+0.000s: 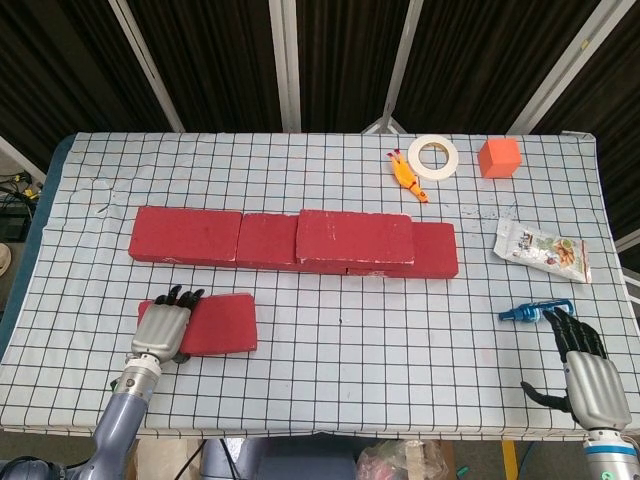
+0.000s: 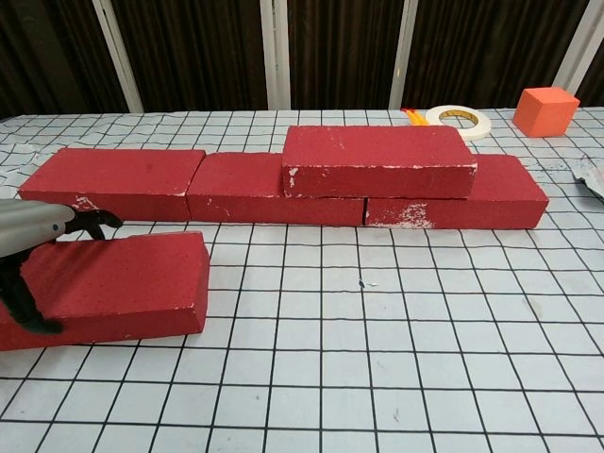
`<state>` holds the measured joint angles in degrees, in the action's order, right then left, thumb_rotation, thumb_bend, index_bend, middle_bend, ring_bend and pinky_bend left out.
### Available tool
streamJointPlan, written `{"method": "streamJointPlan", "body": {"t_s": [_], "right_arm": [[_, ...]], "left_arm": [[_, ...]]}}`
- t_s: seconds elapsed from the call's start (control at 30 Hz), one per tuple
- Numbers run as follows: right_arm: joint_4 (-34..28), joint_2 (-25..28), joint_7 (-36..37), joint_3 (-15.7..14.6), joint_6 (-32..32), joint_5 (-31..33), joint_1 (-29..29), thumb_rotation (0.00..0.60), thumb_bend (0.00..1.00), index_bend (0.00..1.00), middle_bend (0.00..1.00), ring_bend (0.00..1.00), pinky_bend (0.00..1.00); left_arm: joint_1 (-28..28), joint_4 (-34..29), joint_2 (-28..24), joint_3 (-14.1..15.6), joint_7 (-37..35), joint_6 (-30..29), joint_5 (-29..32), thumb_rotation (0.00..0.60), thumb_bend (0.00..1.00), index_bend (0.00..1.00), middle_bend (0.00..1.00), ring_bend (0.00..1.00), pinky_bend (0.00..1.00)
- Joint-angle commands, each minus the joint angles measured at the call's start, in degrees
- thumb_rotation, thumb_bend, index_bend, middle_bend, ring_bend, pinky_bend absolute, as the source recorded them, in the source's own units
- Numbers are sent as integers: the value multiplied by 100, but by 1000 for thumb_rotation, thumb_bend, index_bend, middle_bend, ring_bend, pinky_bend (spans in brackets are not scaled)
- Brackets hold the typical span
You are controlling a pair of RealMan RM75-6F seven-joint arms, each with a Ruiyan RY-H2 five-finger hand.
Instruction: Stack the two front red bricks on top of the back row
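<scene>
Head view shows the left hand [image 1: 162, 328] clamped over the left end of the front red brick [image 1: 218, 324], fingers [image 1: 180, 296] across its top, near the tabletop's [image 1: 400, 330] front-left. The back row [image 1: 240, 238] lies behind, one stacked brick [image 1: 355, 238] on it. The right hand [image 1: 590, 375] rests empty, fingers apart, beside a blue bottle [image 1: 530, 311].

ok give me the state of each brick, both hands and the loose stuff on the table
front brick: flat on the table, left end under the left hand
left hand: fingers wrapped over the front brick
stacked brick: lying on the back row
back row: flat, end to end
right hand: open, holding nothing
tape roll: lying flat
orange cube: resting on the table
snack packet: lying flat
</scene>
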<state>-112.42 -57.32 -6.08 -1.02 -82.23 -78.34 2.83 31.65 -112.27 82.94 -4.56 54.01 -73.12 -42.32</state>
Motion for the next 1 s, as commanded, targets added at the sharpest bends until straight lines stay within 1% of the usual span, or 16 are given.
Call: {"method": "streamJointPlan", "body": {"t_s": [0.03, 0.23, 0.3, 0.47, 0.53, 0.63, 0.73, 1.0], "right_arm": [[-6, 0, -15, 12, 11, 17, -5, 600, 184, 27, 0, 0, 0], [-19, -19, -64, 43, 39, 34, -17, 600, 185, 30, 0, 0, 0], [-17, -25, -85, 57, 50, 57, -19, 600, 185, 30, 0, 0, 0], [-27, -17, -99, 88, 65, 107, -32, 600, 185, 30, 0, 0, 0], [-33, -8, -109, 92, 72, 110, -37, 600, 185, 30, 0, 0, 0], [-41, 2, -133, 96, 101, 129, -38, 600, 185, 30, 0, 0, 0], [-50, 9, -138, 104, 124, 144, -37, 600, 185, 30, 0, 0, 0], [-71, 10, -209, 127, 149, 195, -47, 600, 185, 30, 0, 0, 0]], "left_arm": [[49, 20, -3, -6, -34, 18, 57, 600, 0, 56, 146, 55, 189], [149, 6, -34, -15, -126, 28, 127, 600, 0, 87, 184, 65, 189], [185, -19, -51, -27, -163, 47, 185, 600, 0, 83, 182, 65, 189], [277, -165, -175, -25, -207, 120, 354, 600, 0, 58, 101, 44, 178], [329, -243, -234, -10, -162, 123, 468, 600, 0, 43, 64, 15, 157], [392, -321, -288, -6, -157, 119, 582, 600, 0, 26, 19, 0, 128], [432, -338, -307, 14, -171, 88, 613, 600, 0, 21, 3, 0, 123], [523, -324, -334, 66, -268, 43, 638, 600, 0, 21, 11, 0, 123]]}}
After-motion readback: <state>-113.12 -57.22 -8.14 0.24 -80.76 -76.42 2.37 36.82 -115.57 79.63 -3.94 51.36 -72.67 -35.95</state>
